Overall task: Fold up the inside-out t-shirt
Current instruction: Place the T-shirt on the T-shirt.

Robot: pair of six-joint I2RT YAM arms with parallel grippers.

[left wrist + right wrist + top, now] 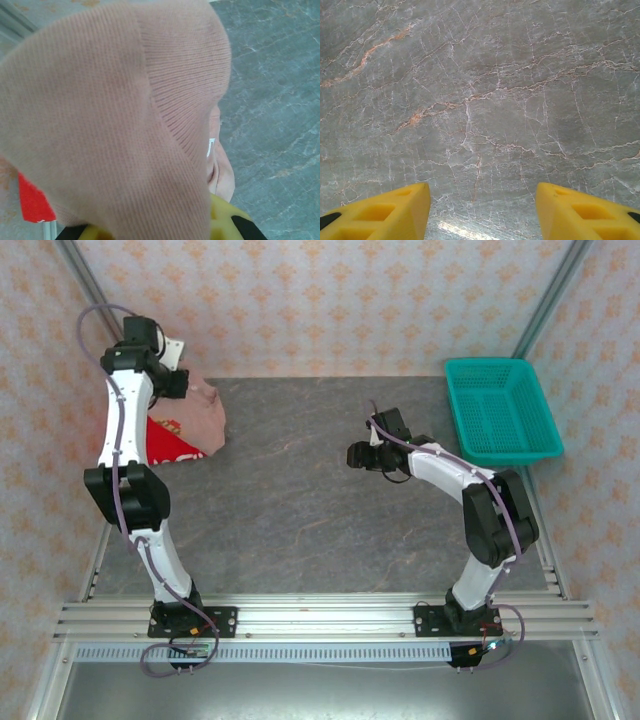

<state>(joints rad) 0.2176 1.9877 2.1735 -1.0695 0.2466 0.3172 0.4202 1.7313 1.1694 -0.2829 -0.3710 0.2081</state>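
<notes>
the salmon-pink t-shirt (pixel 100 125) looks soft, light and limp; the left fingers (pixel 225 222) pinch it by the ribbed collar (pixel 180 110), probably the firmest hold. the right fingers (pixel 395 210) stand spread above the surface (pixel 480 100).

The t-shirt (pixel 205 405) far left, the basket (pixel 505 453) far right, on the table (pixel 300 530).
The t-shirt lies beneath the left gripper (pixel 182 385); the right gripper (pixel 352 455) hangs above the table's middle.
</notes>
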